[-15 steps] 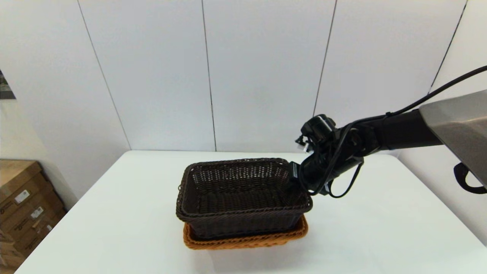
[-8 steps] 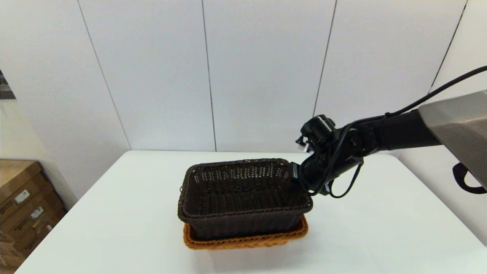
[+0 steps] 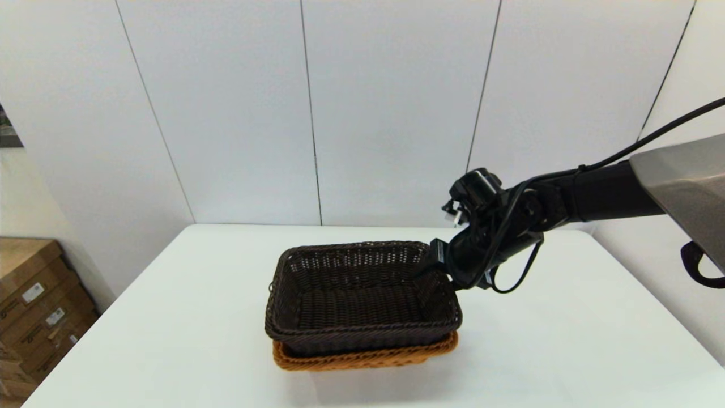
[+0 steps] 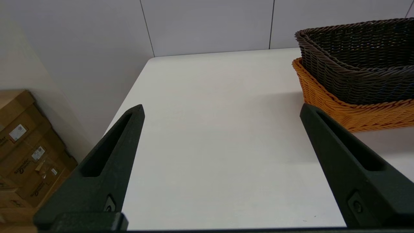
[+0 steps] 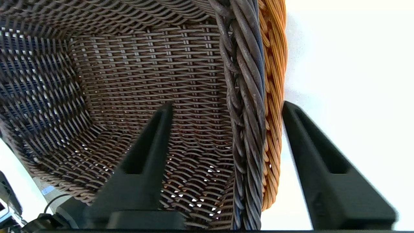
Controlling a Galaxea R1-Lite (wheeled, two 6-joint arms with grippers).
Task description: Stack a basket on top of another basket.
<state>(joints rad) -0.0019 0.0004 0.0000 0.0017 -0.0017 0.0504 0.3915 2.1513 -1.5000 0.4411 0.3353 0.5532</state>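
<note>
The dark brown basket (image 3: 362, 300) sits nested inside the orange basket (image 3: 362, 358) at the middle of the white table (image 3: 170, 340). My right gripper (image 3: 436, 269) is at the dark basket's right rim. In the right wrist view it (image 5: 226, 105) stands open astride that rim. One finger is inside the dark basket (image 5: 145, 81). The other is outside, beside the orange basket (image 5: 275, 97), with gaps on both sides of the rim. My left gripper (image 4: 222, 110) hovers open and empty over the table, left of the dark basket (image 4: 355, 64) and the orange basket (image 4: 339, 110).
Cardboard boxes (image 3: 34, 306) stand on the floor past the table's left edge and show in the left wrist view too (image 4: 26, 152). A panelled white wall rises behind the table's far edge. Bare tabletop surrounds the stacked baskets.
The dark basket has sunk lower and levelled out inside the orange basket. My right gripper stays at its right rim, shifted only slightly.
</note>
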